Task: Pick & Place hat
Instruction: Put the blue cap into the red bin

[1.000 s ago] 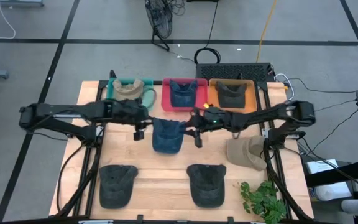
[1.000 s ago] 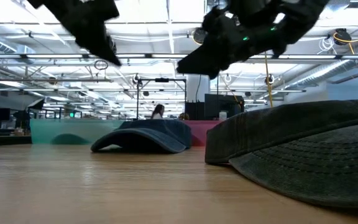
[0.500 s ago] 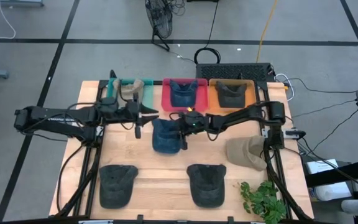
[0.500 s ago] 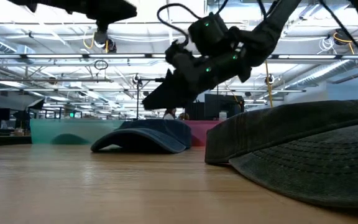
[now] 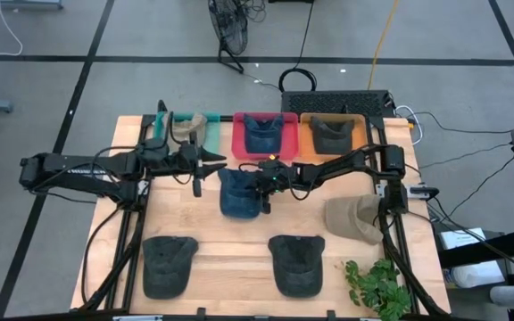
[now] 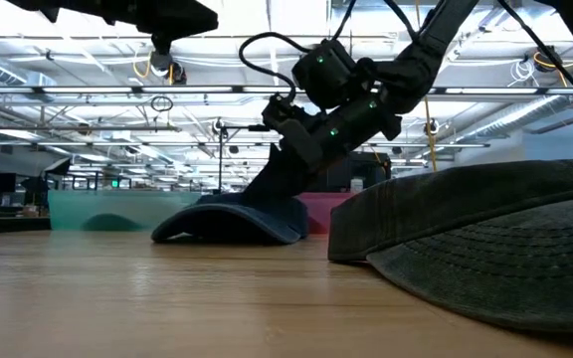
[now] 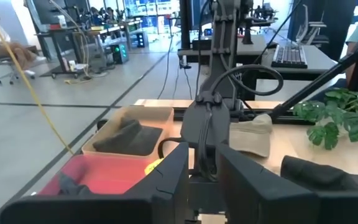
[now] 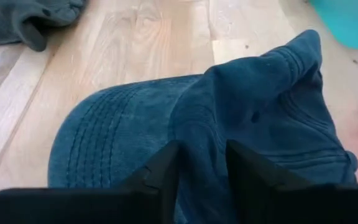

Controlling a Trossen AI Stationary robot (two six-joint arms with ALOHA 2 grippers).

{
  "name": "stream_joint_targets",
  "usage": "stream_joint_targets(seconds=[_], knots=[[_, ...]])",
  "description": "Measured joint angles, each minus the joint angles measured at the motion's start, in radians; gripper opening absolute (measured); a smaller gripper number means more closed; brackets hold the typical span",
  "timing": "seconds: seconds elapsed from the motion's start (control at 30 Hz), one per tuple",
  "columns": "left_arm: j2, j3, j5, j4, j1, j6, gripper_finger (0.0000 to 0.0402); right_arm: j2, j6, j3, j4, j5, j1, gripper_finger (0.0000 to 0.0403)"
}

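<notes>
A blue cap [image 5: 237,194] lies crown up in the middle of the wooden table [image 5: 221,245]; it also shows in the low view [image 6: 232,221]. My right gripper [image 5: 263,192] is down on the cap's right side, slanting from the table's right [image 6: 272,194], with its fingers apart. My left gripper [image 5: 205,168] is open and empty, raised above the table just left of the cap; it shows high up in the low view [image 6: 182,18]. My right gripper has its open fingers [image 8: 166,171] set on the cap's crown [image 8: 204,130], behind the brim. A ridge of crown cloth stands between the two fingers. They come slanting down from the table's right. The cap rests on the table.
At the far edge stand a teal tray [image 5: 205,119] with a beige cap, a pink tray [image 5: 239,143] with a blue cap and an orange tray [image 5: 357,143] with a dark cap. Two dark caps [image 5: 168,266] [image 5: 295,263], a beige cap [image 5: 355,218] and a plant [image 5: 377,285] lie nearer.
My right gripper has gone toward the table's left and down onto the blue cap's crown. My left gripper has risen. The blue cap stays on the table.
</notes>
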Motion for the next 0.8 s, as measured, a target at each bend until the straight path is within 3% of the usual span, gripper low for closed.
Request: stream_joint_targets(seconds=[0.33, 0.5, 0.8], knots=[[0.0, 0.0, -0.003, -0.002, 0.003, -0.003, 0.009, -0.001, -0.088, 0.0, -0.015, 0.0, 0.0, 0.0007], [0.0, 0.001, -0.003, -0.007, 0.003, -0.003, 0.009, -0.063, -0.145, -0.002, -0.037, -0.001, 0.016, 0.0009], [0.0, 0.002, 0.008, -0.01, -0.007, -0.027, 0.009, -0.319, -0.266, -0.002, -0.208, -0.025, -0.002, 0.0001]])
